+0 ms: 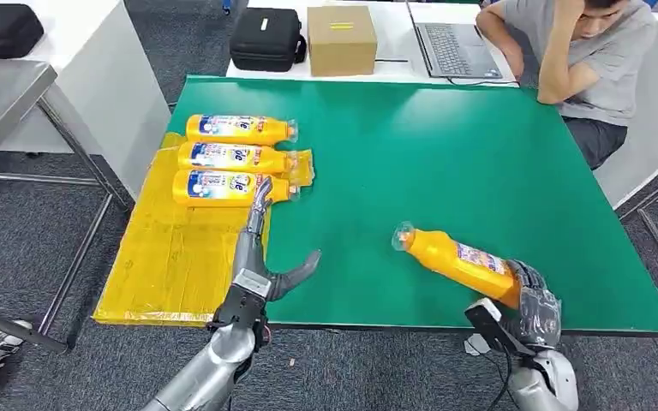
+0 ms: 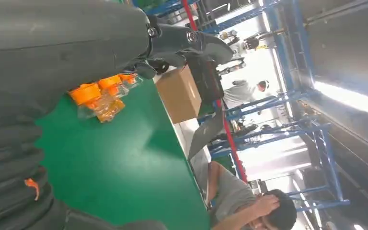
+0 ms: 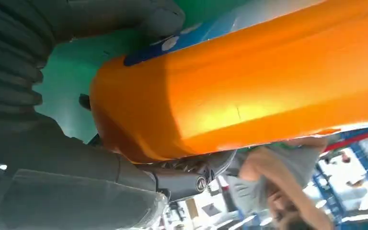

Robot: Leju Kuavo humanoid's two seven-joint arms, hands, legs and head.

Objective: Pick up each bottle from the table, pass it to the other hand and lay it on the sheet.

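The right hand (image 1: 533, 310) was wrapped around the base of an orange bottle (image 1: 461, 259), which was held tilted over the near right part of the green table (image 1: 480, 163), its clear cap end pointing toward the table's middle. In the right wrist view the bottle (image 3: 249, 81) was seen so close that its cap was cut off and most of the fingers were hidden behind it. The left hand (image 1: 261, 257) was stretched flat and held nothing, its fingertips high above the table, overlapping in the head view the nearest of 3 bottles (image 1: 227, 154) laid side by side on the yellow sheet (image 1: 171, 265). In the left wrist view only the cap ends (image 2: 103, 96) of those bottles were visible. A seated person (image 1: 583, 51) was partly cut off at the far edge.
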